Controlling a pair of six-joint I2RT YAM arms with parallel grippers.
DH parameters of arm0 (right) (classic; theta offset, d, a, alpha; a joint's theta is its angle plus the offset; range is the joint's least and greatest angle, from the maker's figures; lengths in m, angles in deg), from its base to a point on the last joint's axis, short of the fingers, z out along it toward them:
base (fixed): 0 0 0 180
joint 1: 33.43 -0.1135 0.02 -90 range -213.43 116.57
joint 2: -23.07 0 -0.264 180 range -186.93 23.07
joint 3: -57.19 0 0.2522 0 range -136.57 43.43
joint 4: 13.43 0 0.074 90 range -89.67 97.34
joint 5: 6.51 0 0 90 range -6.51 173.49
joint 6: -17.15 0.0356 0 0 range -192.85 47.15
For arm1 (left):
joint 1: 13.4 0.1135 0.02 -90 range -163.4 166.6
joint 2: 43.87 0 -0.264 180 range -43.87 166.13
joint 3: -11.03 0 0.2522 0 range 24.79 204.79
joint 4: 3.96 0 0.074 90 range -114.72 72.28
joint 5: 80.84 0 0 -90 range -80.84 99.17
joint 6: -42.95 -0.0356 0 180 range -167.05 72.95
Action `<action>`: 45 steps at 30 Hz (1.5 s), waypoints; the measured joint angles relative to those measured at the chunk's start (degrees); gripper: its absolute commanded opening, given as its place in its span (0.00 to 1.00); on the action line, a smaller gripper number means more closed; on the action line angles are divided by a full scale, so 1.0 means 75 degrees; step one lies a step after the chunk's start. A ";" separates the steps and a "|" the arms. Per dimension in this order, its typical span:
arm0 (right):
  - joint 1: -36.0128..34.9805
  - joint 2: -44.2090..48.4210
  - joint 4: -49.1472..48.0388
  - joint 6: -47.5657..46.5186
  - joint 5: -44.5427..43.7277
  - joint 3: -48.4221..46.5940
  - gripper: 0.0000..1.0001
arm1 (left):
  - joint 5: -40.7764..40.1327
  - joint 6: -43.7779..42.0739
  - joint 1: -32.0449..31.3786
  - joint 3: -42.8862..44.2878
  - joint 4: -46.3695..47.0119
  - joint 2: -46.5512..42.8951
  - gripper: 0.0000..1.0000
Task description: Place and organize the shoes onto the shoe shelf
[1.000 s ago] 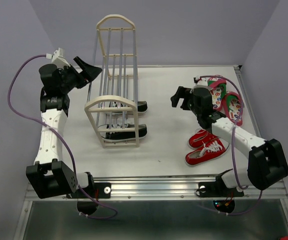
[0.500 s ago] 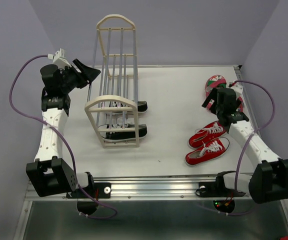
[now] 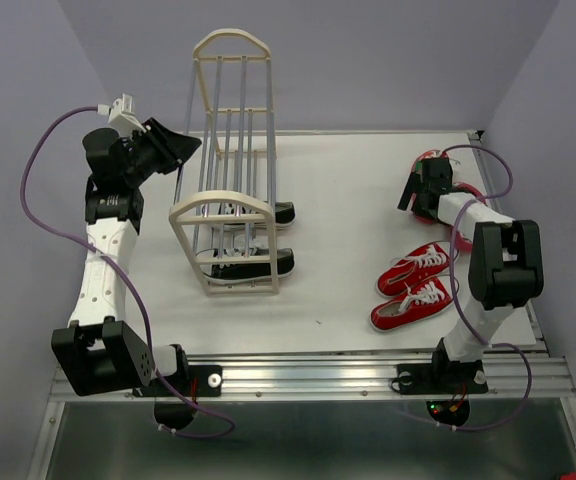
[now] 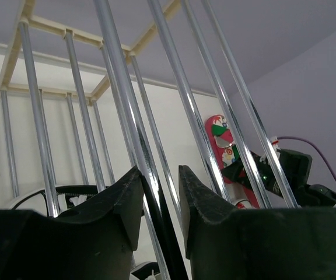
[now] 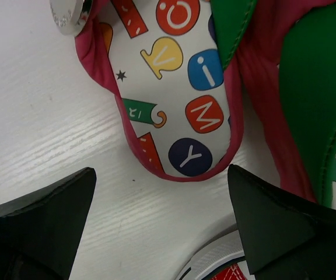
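White table; right gripper jaws spread wide over 1 flip-flop

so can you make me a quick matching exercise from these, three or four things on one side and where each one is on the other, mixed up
Things
1. black canvas sneakers with white soles
2. red canvas sneakers with white laces
3. pink patterned flip-flops
4. left gripper

Places
a. under the open right gripper, far right
b. side by side on the table, near right
c. low down inside the cream rack
d. up against the rack's grey rods

Pairs: 1-c, 2-b, 3-a, 4-d
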 measured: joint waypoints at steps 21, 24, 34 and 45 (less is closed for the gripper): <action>0.0000 0.1821 0.1419 0.0466 -0.0586 0.0437 1.00 | -0.0364 0.0236 -0.0096 -0.0105 -0.0020 -0.0119 0.23; 0.0000 0.1614 0.1358 0.0318 -0.0533 0.0423 1.00 | -0.0364 0.0256 -0.0096 -0.0105 -0.0020 -0.0119 0.23; 0.0341 -0.0510 0.0705 -0.0533 0.0157 -0.0600 1.00 | -0.0370 0.0294 -0.0096 -0.0105 -0.0023 -0.0122 0.23; 0.0408 -0.1387 0.0137 -0.1466 0.0058 -0.1294 1.00 | -0.0373 0.0306 -0.0099 -0.0105 -0.0023 -0.0122 0.23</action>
